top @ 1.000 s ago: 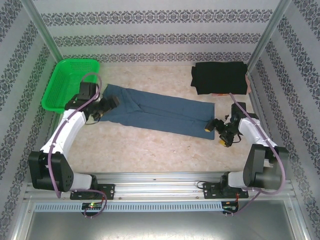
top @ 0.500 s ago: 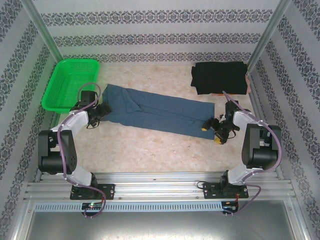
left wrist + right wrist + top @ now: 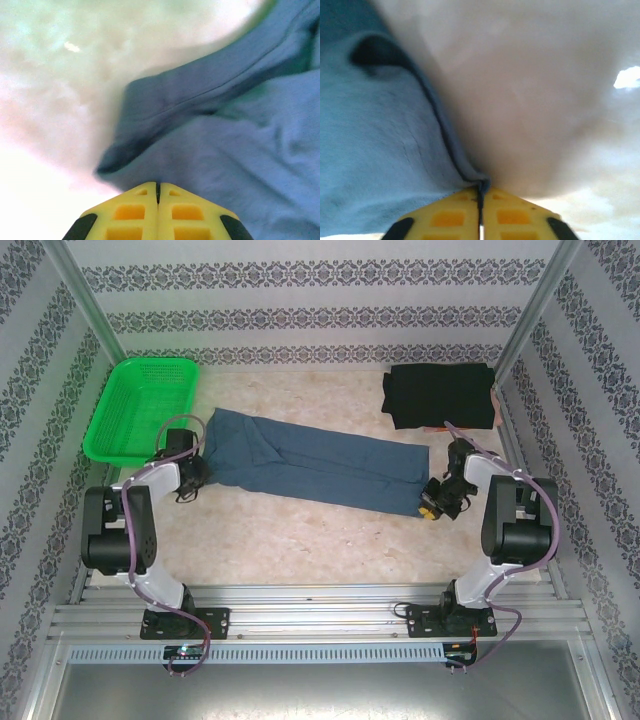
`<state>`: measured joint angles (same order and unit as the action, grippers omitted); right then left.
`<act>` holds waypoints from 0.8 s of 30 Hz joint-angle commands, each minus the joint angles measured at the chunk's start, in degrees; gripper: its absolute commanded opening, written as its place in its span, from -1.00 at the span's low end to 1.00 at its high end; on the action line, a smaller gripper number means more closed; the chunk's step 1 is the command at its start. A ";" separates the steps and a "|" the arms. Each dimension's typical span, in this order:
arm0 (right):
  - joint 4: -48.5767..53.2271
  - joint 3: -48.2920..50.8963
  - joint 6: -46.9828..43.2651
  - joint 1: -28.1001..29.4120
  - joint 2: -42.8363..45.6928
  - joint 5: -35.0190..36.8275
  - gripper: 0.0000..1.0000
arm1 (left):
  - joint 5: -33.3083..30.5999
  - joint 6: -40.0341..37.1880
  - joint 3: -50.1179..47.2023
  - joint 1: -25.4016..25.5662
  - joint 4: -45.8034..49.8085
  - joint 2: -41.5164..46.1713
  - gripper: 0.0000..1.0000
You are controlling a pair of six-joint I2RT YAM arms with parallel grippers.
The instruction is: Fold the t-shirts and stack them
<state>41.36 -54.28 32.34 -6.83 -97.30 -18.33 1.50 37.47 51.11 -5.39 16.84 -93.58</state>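
Patterned walls (image 3: 320, 300) enclose a pale, seemingly marbled tabletop (image 3: 300, 530).

Top view evenly bright and sharp; both wrist views soft, blurred, with washed-out glare on the table (image 3: 30, 190).

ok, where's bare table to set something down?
Two bare patches of table: the near strip between the blue trousers and the arm bases, and the far middle between the green basket and the black t-shirt. It is crowded at the blue trousers' two ends, where the left gripper and right gripper sit.
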 commanded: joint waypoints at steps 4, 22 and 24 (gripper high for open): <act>-1.21 2.63 -1.77 0.12 3.40 5.58 -1.00 | -6.22 -2.70 -7.84 -2.41 7.71 10.19 -1.00; 9.16 3.37 -4.67 -4.56 14.27 15.22 0.25 | 7.35 6.43 3.20 17.18 6.05 16.06 0.13; 5.77 3.64 -5.85 -4.02 18.13 8.24 0.45 | 10.58 8.88 5.44 18.91 2.89 11.47 0.23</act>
<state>49.08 -48.84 27.66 -11.05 -83.13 -4.97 6.31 42.59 54.13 11.66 22.74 -77.32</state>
